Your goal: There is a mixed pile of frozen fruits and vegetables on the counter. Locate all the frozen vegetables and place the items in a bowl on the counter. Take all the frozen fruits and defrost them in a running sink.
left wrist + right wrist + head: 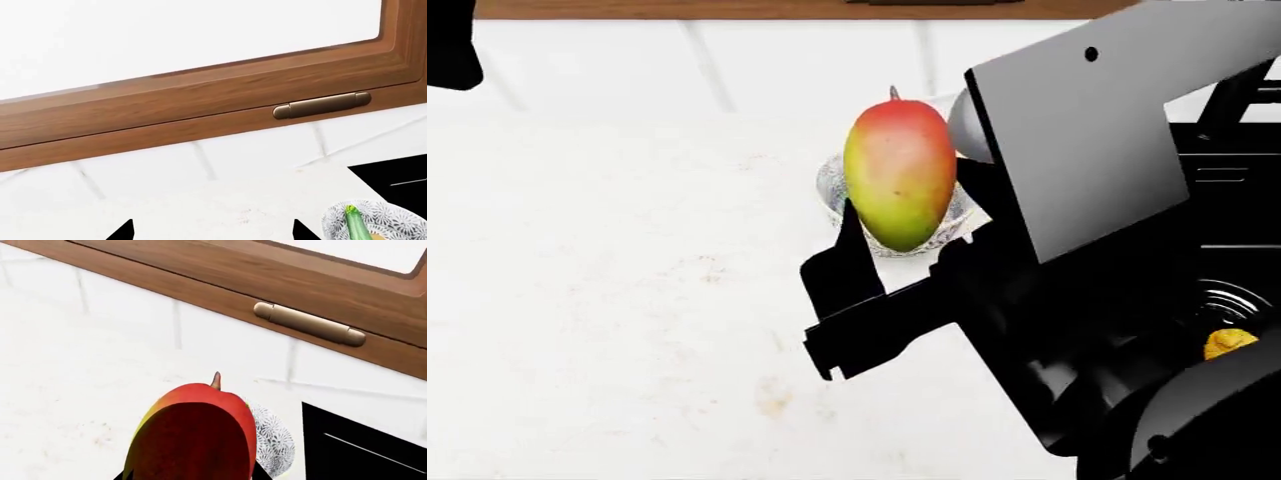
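Our right tool [888, 265] grips the smooth oval red-to-green mango [900, 175] at frame centre above the floral ceramic bowl [941, 235] on the veined white surface [627, 300]; we cannot tell the left tool's state.

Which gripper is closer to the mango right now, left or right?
Right. The right gripper holds the mango between its fingers, lifted in front of the bowl. The left gripper is apart from it, over bare counter beside the bowl.
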Controlling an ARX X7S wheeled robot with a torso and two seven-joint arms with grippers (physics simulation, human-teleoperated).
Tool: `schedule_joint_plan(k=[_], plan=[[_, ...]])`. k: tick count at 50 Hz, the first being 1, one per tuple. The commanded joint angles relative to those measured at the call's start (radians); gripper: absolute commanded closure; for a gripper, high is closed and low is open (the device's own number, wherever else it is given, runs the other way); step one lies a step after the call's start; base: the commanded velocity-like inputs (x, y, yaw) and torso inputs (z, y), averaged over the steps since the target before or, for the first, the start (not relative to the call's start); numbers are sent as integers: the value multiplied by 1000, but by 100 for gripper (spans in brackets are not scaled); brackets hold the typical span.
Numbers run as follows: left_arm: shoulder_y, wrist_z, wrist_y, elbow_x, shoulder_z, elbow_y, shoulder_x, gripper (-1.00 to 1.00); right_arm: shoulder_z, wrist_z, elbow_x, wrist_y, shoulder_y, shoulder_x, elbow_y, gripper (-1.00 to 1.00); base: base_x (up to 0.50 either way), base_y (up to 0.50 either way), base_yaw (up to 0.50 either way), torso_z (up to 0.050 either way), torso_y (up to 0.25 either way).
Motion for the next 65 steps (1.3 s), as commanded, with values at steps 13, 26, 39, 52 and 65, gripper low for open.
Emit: schedule_joint_plan(k=[13, 26, 39, 52, 65], plan=[[-10, -7, -9, -13, -5, -5, -2, -100, 9, 17, 12, 30, 42, 93, -23, 100, -40, -500, 0, 0, 0], [-13, -13, -9, -18, -7, -5, -3, -100, 8, 4, 11, 35, 44, 115, -18, 100, -41, -500, 0, 0, 0], [-8, -12, -9, -20, -12, -1, -10, -100, 21, -19, -11, 14, 30, 114, -9, 100, -36, -456, 0, 0, 0], [-8, -14, -12, -23, -14, -4, -14, -100, 28, -35, -28, 18, 37, 86, 26, 100, 100, 0, 0, 1, 0], [-19, -22, -18, -33, -14, -9, -11, -100, 25, -23, -17, 22, 38, 89, 24, 100, 192, 0, 0, 0, 1]])
